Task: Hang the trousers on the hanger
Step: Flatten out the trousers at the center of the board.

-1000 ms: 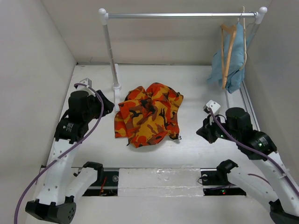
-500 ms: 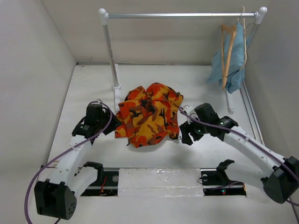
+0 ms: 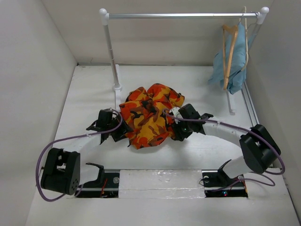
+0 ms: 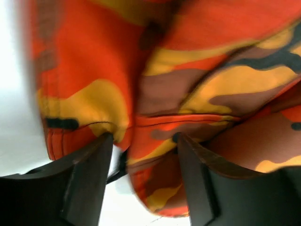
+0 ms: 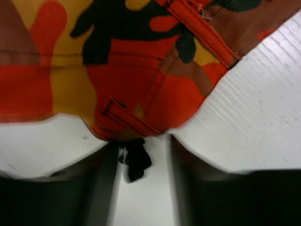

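Left claw (image 4: 143,141) wide, fold of trousers (image 4: 188,94) between fingers, likely set to pinch. Right claw (image 5: 141,146) wide, astride waistband hem. Trousers bunched on table (image 3: 94,84) between both claws. Far beyond right claw: hanger (image 3: 229,52) on rail (image 3: 183,15), against blue garment (image 3: 239,63).
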### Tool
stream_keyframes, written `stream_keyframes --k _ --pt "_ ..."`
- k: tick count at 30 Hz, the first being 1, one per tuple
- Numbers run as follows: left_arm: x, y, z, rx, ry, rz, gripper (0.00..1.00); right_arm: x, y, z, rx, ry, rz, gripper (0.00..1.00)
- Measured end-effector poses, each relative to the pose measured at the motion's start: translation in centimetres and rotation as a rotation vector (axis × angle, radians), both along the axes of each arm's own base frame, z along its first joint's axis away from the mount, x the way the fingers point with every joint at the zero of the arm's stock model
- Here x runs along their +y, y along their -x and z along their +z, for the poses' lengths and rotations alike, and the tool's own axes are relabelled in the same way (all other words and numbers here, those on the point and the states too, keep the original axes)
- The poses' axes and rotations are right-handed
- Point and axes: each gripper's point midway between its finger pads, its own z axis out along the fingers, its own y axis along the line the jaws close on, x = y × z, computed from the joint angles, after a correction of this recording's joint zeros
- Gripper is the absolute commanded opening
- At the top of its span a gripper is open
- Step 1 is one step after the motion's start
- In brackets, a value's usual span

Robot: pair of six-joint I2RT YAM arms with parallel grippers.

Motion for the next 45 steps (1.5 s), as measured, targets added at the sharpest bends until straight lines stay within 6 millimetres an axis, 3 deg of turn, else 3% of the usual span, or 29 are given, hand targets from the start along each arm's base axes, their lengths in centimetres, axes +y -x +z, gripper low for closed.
stream_keyframes --k 4,6,8,10,13,17,19,21,23,24,26,27,28,29,30,32,34,35,39,42,44,45 --pt "-2.5 -0.1 -0.2 -0.016 0.029 -0.057 0.14 0.6 -0.9 -0.5 -0.024 0.008 0.002 0.00" --pt "-3.1 -0.2 -0.3 -0.011 0.045 -0.056 0.01 0.7 -1.3 -0.2 -0.042 0.014 -0.005 0.00" --pt "-3.2 -0.5 0.1 -0.025 0.057 -0.045 0.00 0.5 -2.1 1.0 -0.077 0.024 -0.023 0.00" --pt "-3.0 -0.8 0.8 -0.041 0.051 -0.031 0.00 0.1 -2.9 3.3 -0.133 0.037 -0.048 0.00" --pt "-2.5 -1.8 2.6 -0.072 0.034 -0.009 0.00 -0.6 -4.8 10.7 -0.287 0.024 -0.103 0.00" --pt "2.3 -7.8 12.5 -0.287 -0.026 0.143 0.00 -1.4 -7.1 25.3 -0.564 -0.076 -0.179 0.00" --pt "5.5 -10.4 18.7 -0.417 -0.044 0.230 0.00 -2.2 -7.0 32.2 -0.681 -0.140 -0.205 0.00" --pt "7.2 -11.4 25.3 -0.557 -0.012 0.263 0.00 -2.0 -6.0 37.6 -0.750 -0.225 -0.190 0.00" --pt "8.2 -11.0 30.8 -0.683 -0.004 0.270 0.00 -1.7 -4.3 40.3 -0.780 -0.295 -0.144 0.00" --pt "8.6 -10.5 32.7 -0.726 -0.008 0.275 0.00 -1.7 -3.4 40.5 -0.775 -0.314 -0.118 0.00" --pt "9.1 -9.6 34.6 -0.763 -0.034 0.285 0.25 -1.4 -1.1 38.8 -0.729 -0.358 -0.038 0.00" --pt "9.8 -9.3 34.9 -0.772 -0.066 0.312 0.36 -1.4 0.4 36.6 -0.686 -0.368 0.008 0.00" --pt "11.1 -9.2 34.6 -0.769 -0.111 0.356 0.59 -1.6 2.1 33.6 -0.615 -0.362 0.051 0.00" --pt "12.9 -9.1 34.0 -0.751 -0.163 0.425 0.66 -1.2 3.3 32.4 -0.562 -0.374 0.095 0.00" --pt "14.1 -9.0 33.0 -0.721 -0.201 0.472 0.66 -2.2 5.6 26.6 -0.458 -0.327 0.120 0.00" --pt "16.2 -8.5 30.6 -0.655 -0.271 0.555 0.64 -2.5 9.8 19.3 -0.241 -0.286 0.185 0.00" --pt "17.3 -7.9 27.9 -0.561 -0.321 0.593 0.62 -2.7 13.8 14.0 -0.038 -0.239 0.251 0.00" --pt "17.6 -7.6 27.1 -0.530 -0.341 0.607 0.62 -3.0 15.4 12.4 0.042 -0.213 0.273 0.00" --pt "17.9 -7.5 26.7 -0.519 -0.362 0.605 0.59 -2.8 17.8 11.4 0.148 -0.173 0.342 0.00" --pt "15.9 -8.6 26.5 -0.551 -0.350 0.501 0.57 -2.3 18.8 10.9 0.197 -0.132 0.398 0.02" --pt "13.4 -9.7 25.4 -0.542 -0.345 0.392 0.57 -2.5 19.3 9.9 0.240 -0.063 0.406 0.33" --pt "12.0 -10.4 24.7 -0.536 -0.340 0.339 0.58 -2.9 19.4 9.4 0.251 -0.026 0.393 0.60"
